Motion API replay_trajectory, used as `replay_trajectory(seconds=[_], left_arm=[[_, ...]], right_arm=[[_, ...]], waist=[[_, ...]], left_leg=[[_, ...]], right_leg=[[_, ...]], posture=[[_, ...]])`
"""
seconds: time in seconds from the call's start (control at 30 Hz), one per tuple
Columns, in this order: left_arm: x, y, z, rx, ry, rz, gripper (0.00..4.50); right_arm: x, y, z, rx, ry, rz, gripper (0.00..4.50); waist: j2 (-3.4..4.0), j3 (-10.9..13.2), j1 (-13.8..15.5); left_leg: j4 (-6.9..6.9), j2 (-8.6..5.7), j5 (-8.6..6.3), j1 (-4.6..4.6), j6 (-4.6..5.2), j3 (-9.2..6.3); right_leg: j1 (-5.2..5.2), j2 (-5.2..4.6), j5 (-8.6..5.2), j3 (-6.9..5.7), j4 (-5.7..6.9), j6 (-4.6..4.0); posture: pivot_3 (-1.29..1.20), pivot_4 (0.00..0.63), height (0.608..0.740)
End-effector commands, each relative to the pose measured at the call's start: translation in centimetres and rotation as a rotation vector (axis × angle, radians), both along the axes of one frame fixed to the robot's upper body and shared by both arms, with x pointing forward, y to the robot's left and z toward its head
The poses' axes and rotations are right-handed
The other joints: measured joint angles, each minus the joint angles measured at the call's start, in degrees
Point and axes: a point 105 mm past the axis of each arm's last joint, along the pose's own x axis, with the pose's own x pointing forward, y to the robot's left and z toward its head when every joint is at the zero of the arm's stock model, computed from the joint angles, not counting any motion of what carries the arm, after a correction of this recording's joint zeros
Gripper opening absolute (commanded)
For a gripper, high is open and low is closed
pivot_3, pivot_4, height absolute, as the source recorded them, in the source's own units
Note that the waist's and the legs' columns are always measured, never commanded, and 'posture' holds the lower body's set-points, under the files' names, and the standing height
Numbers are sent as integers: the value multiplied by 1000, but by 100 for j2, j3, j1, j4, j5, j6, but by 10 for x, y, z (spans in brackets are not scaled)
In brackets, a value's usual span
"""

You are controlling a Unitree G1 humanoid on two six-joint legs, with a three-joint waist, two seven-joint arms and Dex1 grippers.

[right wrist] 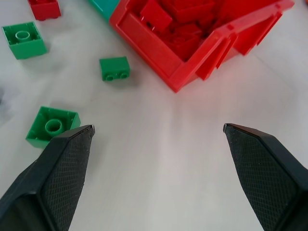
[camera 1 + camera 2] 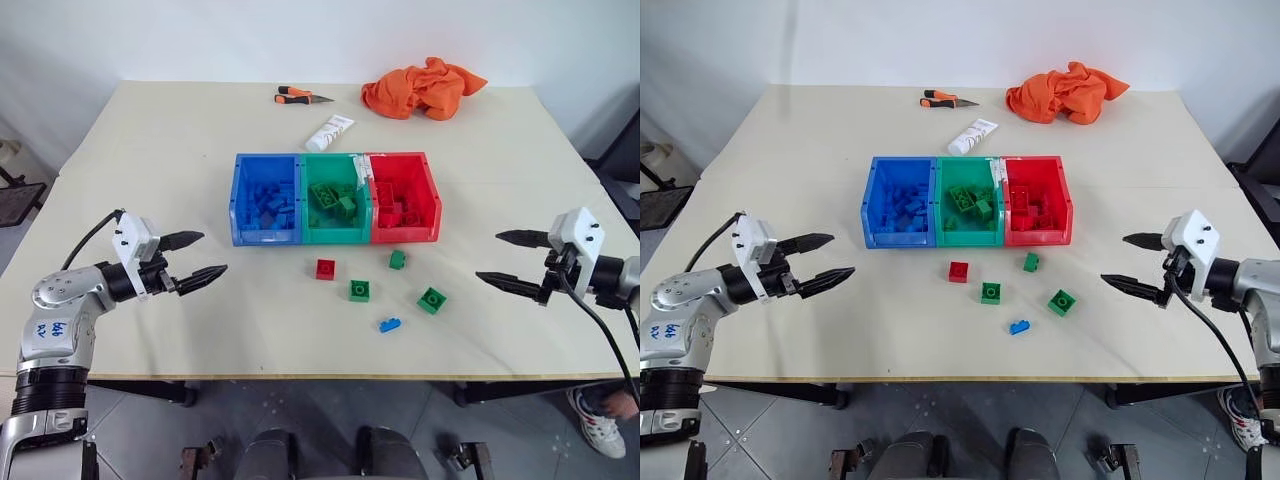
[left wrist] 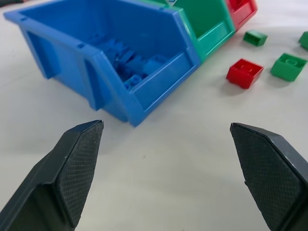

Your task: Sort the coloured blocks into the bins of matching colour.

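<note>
You're at the start of a pick: both the left gripper (image 2: 194,259) and right gripper (image 2: 510,260) hover wide open and empty beside the bins (image 2: 336,238). Five blocks lie loose just in front. Nearest your right is a green block (image 2: 432,300), sitting skewed to the table edge, so square the jaws to its flat sides.

Three joined open-topped bins in a row mid-table: blue bin (image 2: 265,199), green bin (image 2: 334,198), red bin (image 2: 404,197), each already holding bricks of its own colour. Five loose bricks on the tabletop just in front: red brick (image 2: 325,268), green brick (image 2: 397,259) nearest the red bin, green brick (image 2: 360,290), tilted green brick (image 2: 432,300), and a flatter blue brick (image 2: 390,324) closest to the table's near edge.
</note>
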Motion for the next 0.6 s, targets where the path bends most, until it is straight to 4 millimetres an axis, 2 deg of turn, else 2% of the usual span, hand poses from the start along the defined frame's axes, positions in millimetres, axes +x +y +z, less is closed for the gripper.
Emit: replay_trajectory(seconds=[0.03, 0.23, 0.33, 0.5, 0.6], left_arm=[[0, -4, 11, -11, -39, -25, 4488], [0, -24, 9, 6, -27, -79, 4488], [-2, -36, 7, 5, -12, -139, 4488], [-4, -51, 1, 31, 17, -221, 4488], [-3, -55, -4, 46, 19, -266, 4488]], right_arm=[[-2, -2, 10, -24, -42, 1, 4500], [-7, -1, 7, -13, -39, -15, 4500], [-14, -8, 6, -31, -27, -37, 4500], [-34, -27, 5, -88, 22, -86, 4500], [-55, -42, 2, -151, 81, -117, 4500]], waist=[[0, 0, -4], [0, 0, 2], [0, 0, 17], [2, 1, 112], [1, 1, 137]], left_leg=[[0, 0, 0, 0, 0, 0], [1, -1, 0, 0, 0, 1], [3, -1, 0, 0, 0, 0], [8, -5, -1, -3, 2, 3], [8, -2, -1, 0, 3, 7]], right_leg=[[0, 0, 0, 0, 0, 0], [1, 0, 0, 1, 1, 0], [1, 1, 0, 1, 2, 0], [2, 0, 0, 4, -1, 0], [4, 3, 0, 5, -4, 0]], posture=[[0, 150, 740], [0, 150, 740], [0, 150, 740], [0, 150, 740], [0, 150, 740]])
